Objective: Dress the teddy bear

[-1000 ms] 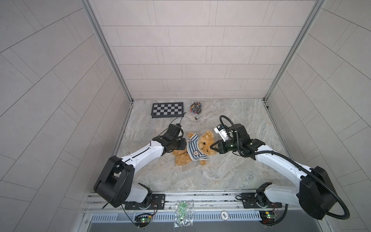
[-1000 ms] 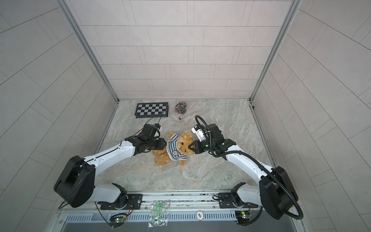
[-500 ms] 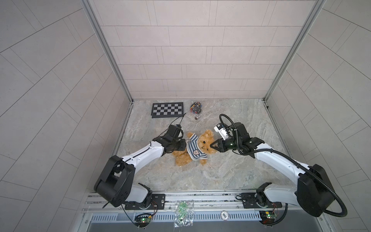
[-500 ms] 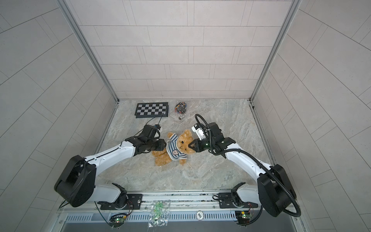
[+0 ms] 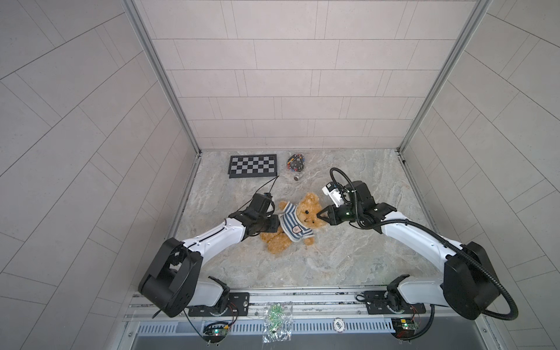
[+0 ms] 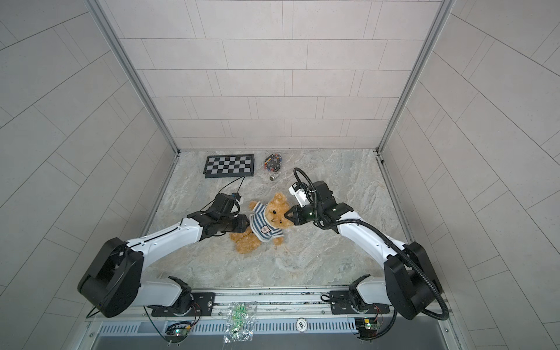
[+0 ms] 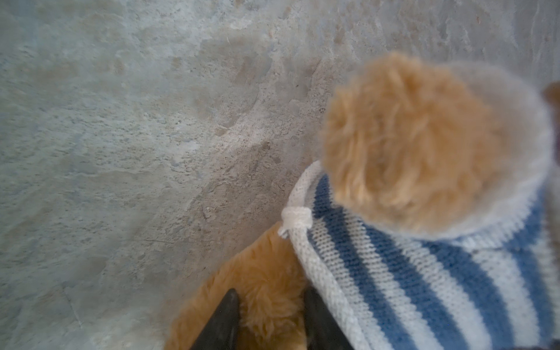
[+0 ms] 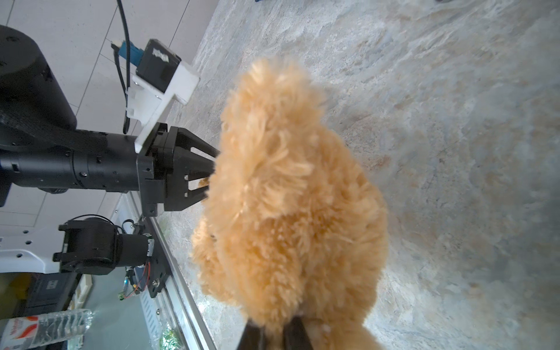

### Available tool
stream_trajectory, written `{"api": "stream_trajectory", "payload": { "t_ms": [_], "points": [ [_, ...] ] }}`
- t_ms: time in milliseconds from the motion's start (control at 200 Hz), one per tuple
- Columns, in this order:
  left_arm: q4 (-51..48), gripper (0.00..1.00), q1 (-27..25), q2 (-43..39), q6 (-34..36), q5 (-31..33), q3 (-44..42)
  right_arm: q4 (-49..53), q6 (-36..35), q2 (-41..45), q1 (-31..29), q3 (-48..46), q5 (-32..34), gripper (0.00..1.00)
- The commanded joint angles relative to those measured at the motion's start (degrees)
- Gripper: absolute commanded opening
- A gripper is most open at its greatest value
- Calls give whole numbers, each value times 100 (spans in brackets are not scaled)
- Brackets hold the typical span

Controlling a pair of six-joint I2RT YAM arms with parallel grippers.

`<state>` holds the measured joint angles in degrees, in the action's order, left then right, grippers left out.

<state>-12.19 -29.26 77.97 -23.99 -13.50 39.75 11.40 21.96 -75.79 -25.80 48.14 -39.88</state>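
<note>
While pinched at both ends: teddy bear (image 5: 307, 209) in a striped shirt (image 5: 291, 225)

While lying on its back, rests in the middle of the stone table (image 5: 348, 257) and looks up with dark eyes and a dark nose. Points its head to the right and its legs to the left in both top views. Wears the striped shirt, blue and white, over its tummy, with a fluffy arm poking out on each side.

On the leg side: the left gripper (image 5: 276, 225), low down and right against the fur. Stands a little way apart at the fingers (image 7: 224, 321), with a lump of golden fur squeezed in between, so pinches the teddy bear just below the white hem. Touches that hem with one finger; maybe catches a bit of the knit too, hard to tell so close up.

On the head side: the right gripper (image 5: 318, 215), tip pushed into the side of the head. Sits almost fully closed, with only a thin tuft of fur between the black fingertips (image 8: 295, 335). Holds the teddy bear by that tuft.

At the far edge of the table, well apart from the bear: a checkerboard (image 5: 253, 165) and, near it, a small clear bag (image 5: 295, 163) of tiny bits.
</note>
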Motion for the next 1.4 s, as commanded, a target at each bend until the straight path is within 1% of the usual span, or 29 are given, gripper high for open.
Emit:
{"api": "stream_trajectory", "payload": {
  "t_ms": [0,150,205,275,335,416,431,541,641,761,866,1006,1096,1106,1126,1397],
  "points": [
    [-100,39,8,-240,-81,-65,-175,82,-117,-67,24,103,58,5],
    [-14,39,8,-501,-247,-227,-487,4,-140,-120,25,134,62,0],
    [9,40,8,-623,-294,-290,-614,-47,-130,-137,27,143,39,0],
    [165,41,8,-783,-418,-563,-775,-125,-163,-139,26,142,7,0],
    [212,41,8,-888,-494,-762,-842,-145,-270,-132,17,158,-41,0],
    [152,42,8,-1089,-553,-851,-822,-7,-539,-82,-25,228,-59,0],
    [128,42,166,-1132,-556,-859,-812,20,-604,-65,-32,237,-60,0],
    [-148,42,297,-1381,-502,-931,-582,275,-1176,95,-100,295,-81,0],
    [-682,45,297,-1592,-281,-714,-177,664,-1638,185,-153,465,-31,0],
    [-1216,45,306,-1763,-11,-438,352,1104,-2040,189,-268,723,78,0],
    [-1515,43,288,-1614,98,-289,791,1249,-2169,188,-361,855,173,0],
    [-1493,40,194,-1268,125,-250,1148,1325,-2180,212,-510,986,273,0],
    [-1420,38,95,-1027,99,-115,1282,1300,-2143,281,-588,1013,326,0],
    [-1412,38,-47,-1001,94,-93,1299,1301,-2143,288,-596,1020,330,0],
    [-1401,37,-122,-943,83,-58,1326,1297,-2138,307,-608,1024,335,0],
    [-1173,30,-403,-353,2,48,1594,1392,-2165,356,-750,1127,366,0]
  ]
}}
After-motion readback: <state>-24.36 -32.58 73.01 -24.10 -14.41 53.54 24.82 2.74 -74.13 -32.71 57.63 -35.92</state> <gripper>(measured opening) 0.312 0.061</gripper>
